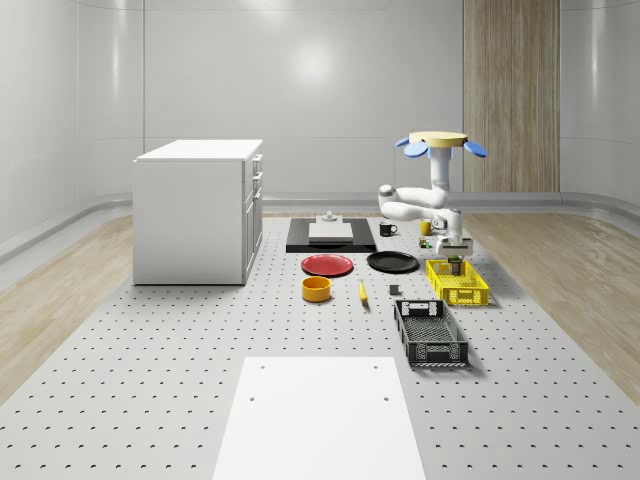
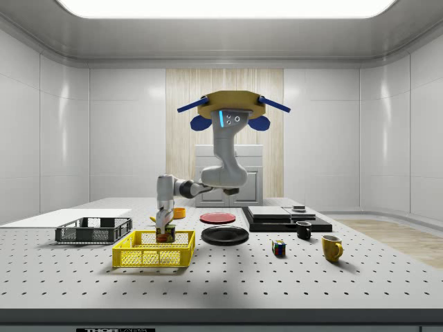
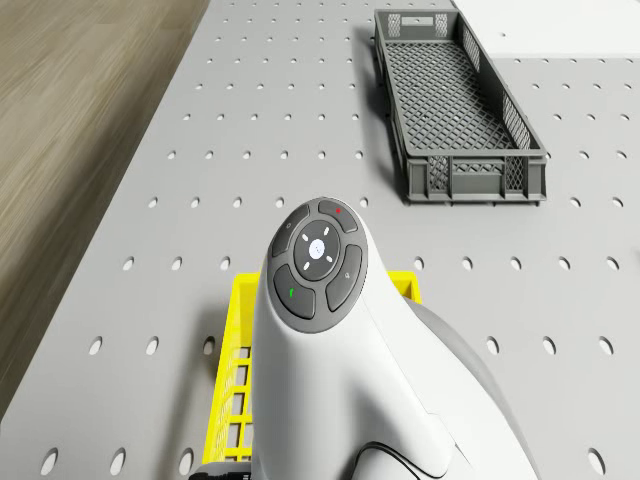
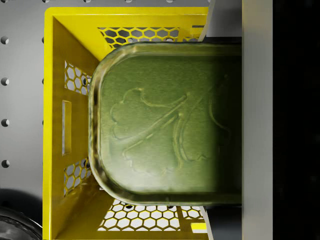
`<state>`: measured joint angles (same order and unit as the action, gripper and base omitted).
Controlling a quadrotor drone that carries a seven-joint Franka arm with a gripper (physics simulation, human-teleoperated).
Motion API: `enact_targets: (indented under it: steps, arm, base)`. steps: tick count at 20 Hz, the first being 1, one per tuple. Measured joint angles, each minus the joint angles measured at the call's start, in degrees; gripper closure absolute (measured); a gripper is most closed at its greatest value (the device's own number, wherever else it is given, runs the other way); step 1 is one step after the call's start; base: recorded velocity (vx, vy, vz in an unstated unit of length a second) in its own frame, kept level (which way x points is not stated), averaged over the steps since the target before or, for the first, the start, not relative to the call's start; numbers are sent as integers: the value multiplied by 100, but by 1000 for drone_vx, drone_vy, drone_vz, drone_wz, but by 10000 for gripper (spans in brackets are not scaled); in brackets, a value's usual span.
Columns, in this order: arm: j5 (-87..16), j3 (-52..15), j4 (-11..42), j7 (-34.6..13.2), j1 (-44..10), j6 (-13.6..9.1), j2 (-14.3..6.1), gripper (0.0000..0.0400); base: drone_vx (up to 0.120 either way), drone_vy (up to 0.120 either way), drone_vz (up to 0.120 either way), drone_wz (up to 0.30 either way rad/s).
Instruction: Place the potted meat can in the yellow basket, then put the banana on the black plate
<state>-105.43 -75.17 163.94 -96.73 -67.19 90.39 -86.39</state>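
Observation:
The potted meat can (image 4: 165,125), its green embossed lid towards the wrist camera, hangs low inside the yellow basket (image 4: 55,125). My gripper (image 4: 225,122) is shut on it, one finger on each side. In the side view the gripper (image 2: 165,225) points straight down with the can (image 2: 165,236) partly below the rim of the yellow basket (image 2: 154,250). The drone (image 1: 440,141) hovers above the table just behind the basket (image 1: 458,283). The banana (image 1: 362,291) lies on the table in front of the black plate (image 1: 392,262).
A black basket (image 1: 430,333) sits in front of the yellow one. A red plate (image 1: 327,265) and an orange bowl (image 1: 316,289) lie to the whole-scene view's left of the banana. Behind are a black mug (image 1: 388,229), a dark tray (image 1: 330,234) and a white cabinet (image 1: 200,210).

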Motion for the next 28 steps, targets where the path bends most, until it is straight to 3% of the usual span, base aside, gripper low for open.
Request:
enact_targets:
  steps: [14,19,23,28]
  arm:
    - [-678,725,-202,17,-108,297,-31,114]
    - [-669,727,-202,27,-99,291,-13,33]
    - [-613,672,-182,31,-83,262,-3,12]
    - [-588,647,-173,35,-74,246,6,3]
  base:
    - [11,0,0,0]
    - [0,0,56,0]
    - [20,-10,120,0]
    - [120,-120,56,0]
